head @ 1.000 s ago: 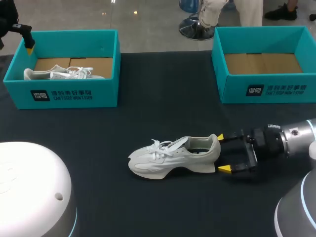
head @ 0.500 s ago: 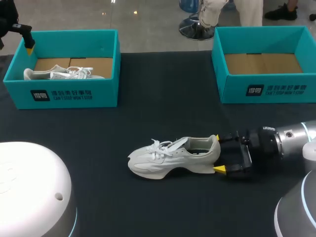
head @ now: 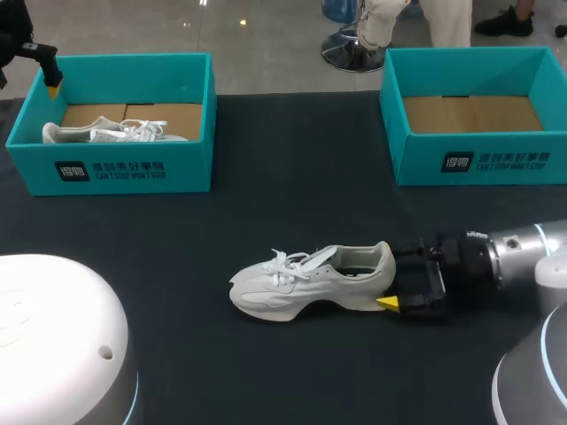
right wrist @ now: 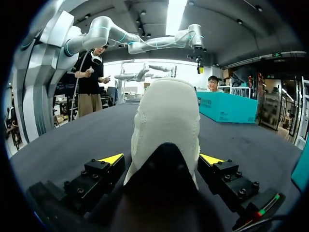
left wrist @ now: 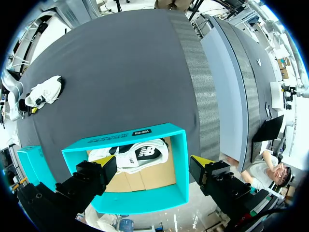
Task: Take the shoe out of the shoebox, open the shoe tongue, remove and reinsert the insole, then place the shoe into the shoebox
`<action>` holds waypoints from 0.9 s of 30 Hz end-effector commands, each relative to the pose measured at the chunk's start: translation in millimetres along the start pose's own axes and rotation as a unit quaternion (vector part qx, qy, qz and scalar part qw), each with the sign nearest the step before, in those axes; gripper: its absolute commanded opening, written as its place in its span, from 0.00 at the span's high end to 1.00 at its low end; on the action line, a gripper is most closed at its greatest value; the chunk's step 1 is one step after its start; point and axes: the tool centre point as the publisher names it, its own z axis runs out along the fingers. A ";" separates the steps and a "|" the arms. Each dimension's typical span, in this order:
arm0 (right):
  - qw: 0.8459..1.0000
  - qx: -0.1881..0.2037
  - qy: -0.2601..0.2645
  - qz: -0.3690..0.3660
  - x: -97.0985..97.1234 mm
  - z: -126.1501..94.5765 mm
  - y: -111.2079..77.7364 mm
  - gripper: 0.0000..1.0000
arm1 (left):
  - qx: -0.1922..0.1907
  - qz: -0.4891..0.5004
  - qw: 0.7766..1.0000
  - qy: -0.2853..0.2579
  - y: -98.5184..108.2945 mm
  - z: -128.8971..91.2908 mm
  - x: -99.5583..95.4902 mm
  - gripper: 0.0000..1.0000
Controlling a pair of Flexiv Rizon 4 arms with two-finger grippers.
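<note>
1. One white lace-up sneaker [head: 310,282] [right wrist: 166,121] [left wrist: 44,92] stands upright on its sole on the black cloth-covered table [head: 266,212]. It sits about midway between the table's left and right edges and nearer the front edge than the far one. Its toe points toward the left edge and its heel toward the right edge.
2. Its white laces lie loose over the tongue, and the dark opening of the collar faces up.
3. The right gripper [head: 391,276] [right wrist: 161,159] comes in low from the table's right edge. Its two fingers straddle the sneaker's heel, one on the far side and one on the near side. In the right wrist view a narrow gap shows between each yellow tip and the heel, so the fingers are spread and grip nothing.
4. A teal cardboard shoebox [head: 124,168] [left wrist: 178,164] stands at the table's far left corner, well apart from the sneaker. A second white sneaker with a dark logo [head: 115,133] [left wrist: 133,157] lies in it on the brown cardboard floor.
5. The left gripper [head: 50,75] [left wrist: 153,169] hangs above that box's far left corner. Its fingers are wide apart and hold nothing.
6. A second teal cardboard shoebox [head: 478,164] stands at the far right corner, and its brown floor shows.
</note>
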 end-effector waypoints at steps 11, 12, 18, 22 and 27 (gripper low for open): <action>1.000 -0.007 0.010 0.021 -1.3 9.0 -10.2 0.00 | -0.001 0.000 1.000 0.001 -1.1 -0.3 0.3 0.00; 1.000 -0.008 0.010 0.022 -1.2 9.8 -10.6 0.00 | -0.001 0.000 1.000 0.001 -1.1 -0.3 0.3 0.00; 1.000 -0.011 0.012 0.026 -0.9 12.7 -12.9 0.00 | -0.001 0.000 1.000 0.001 -1.1 -0.3 0.3 0.00; 0.999 -0.012 0.011 0.028 -0.8 13.3 -14.0 0.65 | -0.001 0.000 1.000 0.001 -1.1 -0.3 0.3 0.00; 0.999 -0.015 0.004 0.032 -0.6 14.9 -15.1 1.00 | -0.001 0.000 1.000 0.001 -1.1 -0.3 0.3 0.00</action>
